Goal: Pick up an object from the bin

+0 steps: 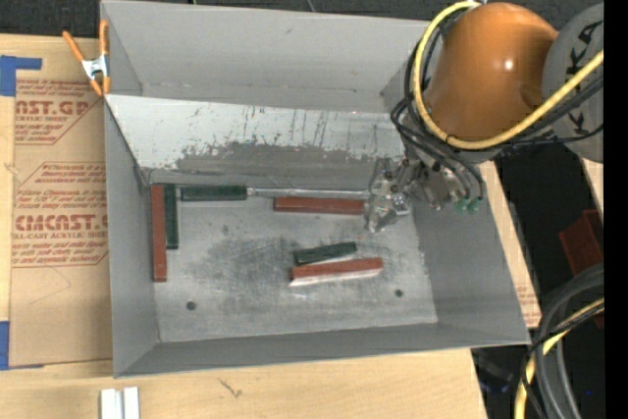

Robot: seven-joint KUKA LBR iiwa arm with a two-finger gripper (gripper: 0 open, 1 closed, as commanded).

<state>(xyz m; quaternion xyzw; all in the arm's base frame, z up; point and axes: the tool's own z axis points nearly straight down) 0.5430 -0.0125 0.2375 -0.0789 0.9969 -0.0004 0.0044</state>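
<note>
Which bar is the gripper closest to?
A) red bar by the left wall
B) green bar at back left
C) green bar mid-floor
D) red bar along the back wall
D: the gripper sits at the arm-side end of the red bar along the back wall; nothing else lies as near.

Glossy orange dome cover [488, 69], yellow and black cables [424, 64] looped round — small metal tool [385, 209]
</note>
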